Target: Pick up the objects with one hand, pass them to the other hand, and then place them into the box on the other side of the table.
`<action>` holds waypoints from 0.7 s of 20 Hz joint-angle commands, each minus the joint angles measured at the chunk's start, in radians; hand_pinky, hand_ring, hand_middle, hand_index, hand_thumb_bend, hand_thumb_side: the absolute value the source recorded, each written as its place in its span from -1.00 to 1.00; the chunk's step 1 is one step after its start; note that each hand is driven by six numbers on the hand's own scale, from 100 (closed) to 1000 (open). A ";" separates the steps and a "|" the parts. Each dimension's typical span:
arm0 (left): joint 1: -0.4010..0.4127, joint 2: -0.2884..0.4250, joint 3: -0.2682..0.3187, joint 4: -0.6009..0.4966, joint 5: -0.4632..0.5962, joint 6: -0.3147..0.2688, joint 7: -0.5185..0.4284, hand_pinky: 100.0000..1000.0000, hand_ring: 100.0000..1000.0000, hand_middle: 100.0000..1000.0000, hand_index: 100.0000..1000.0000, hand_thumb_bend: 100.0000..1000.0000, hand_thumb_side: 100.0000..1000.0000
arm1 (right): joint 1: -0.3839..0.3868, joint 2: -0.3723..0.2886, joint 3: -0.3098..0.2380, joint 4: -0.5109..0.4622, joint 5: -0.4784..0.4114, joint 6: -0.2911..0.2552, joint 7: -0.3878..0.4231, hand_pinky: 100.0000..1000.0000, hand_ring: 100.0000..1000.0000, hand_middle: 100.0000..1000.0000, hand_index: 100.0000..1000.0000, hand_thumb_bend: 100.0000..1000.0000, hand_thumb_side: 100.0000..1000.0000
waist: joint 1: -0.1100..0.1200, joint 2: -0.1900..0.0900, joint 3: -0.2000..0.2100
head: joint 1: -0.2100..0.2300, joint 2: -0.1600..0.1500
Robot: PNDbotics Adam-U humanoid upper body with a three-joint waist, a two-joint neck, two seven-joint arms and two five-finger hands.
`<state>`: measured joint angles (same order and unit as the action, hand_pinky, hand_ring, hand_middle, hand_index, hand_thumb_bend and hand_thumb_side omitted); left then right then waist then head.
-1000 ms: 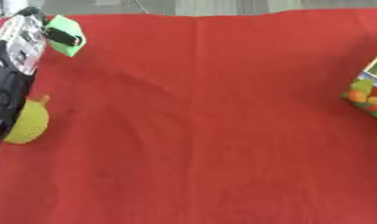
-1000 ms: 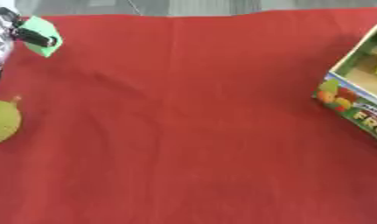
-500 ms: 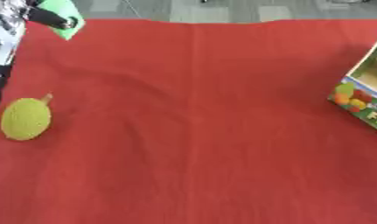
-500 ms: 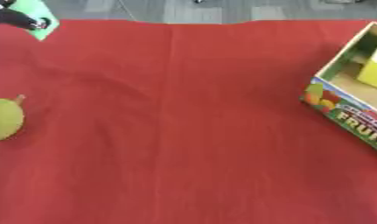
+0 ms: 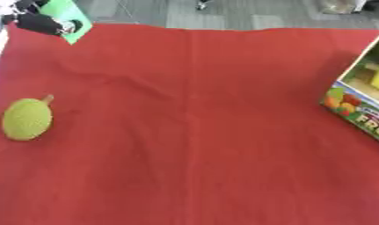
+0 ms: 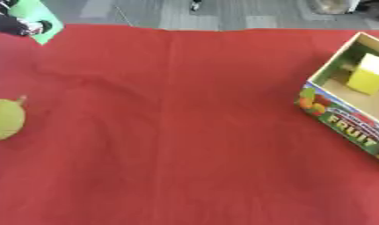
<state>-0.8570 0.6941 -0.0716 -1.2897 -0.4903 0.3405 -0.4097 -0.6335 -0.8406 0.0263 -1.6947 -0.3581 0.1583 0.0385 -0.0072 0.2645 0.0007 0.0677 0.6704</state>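
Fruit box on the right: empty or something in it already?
Not empty. The fruit box is open at the top and a yellow block stands inside it, visible in the right eye view.

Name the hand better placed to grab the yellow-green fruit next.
Left. The left hand is at the table's far-left corner, on the same side as the fruit; the right hand isn't in view.

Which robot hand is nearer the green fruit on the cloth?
Left. The left robot hand is at the far left corner holding a green block, beyond the green fruit. The right hand is not in view.
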 commanded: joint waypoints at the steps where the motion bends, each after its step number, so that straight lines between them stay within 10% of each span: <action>1: 0.021 0.031 -0.004 -0.102 0.055 -0.055 0.040 0.56 0.40 0.20 0.15 -1.00 -0.44 | -0.014 -0.043 0.001 -0.063 0.002 -0.002 0.021 0.63 0.75 0.58 0.74 -0.81 -0.47 | -0.003 -0.028 0.001 | -0.012 0.005; 6: 0.138 0.054 -0.042 -0.323 0.281 -0.088 0.196 0.55 0.38 0.17 0.14 -1.00 -0.52 | -0.019 -0.047 0.025 -0.171 0.034 0.003 0.071 0.65 0.76 0.60 0.76 -0.67 -0.52 | -0.009 -0.025 0.001 | -0.019 0.001; 14: 0.208 -0.007 -0.060 -0.415 0.312 -0.173 0.310 0.53 0.34 0.13 0.14 -1.00 -0.49 | -0.050 -0.036 0.083 -0.300 0.088 0.004 0.188 0.67 0.79 0.64 0.78 -0.49 -0.52 | -0.014 -0.024 -0.001 | -0.028 -0.002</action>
<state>-0.6394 0.6768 -0.1356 -1.6795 -0.1832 0.1802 -0.1174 -0.6667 -0.8495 0.1097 -1.9661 -0.2819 0.1642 0.2084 -0.0221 0.2644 0.0004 0.0432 0.6745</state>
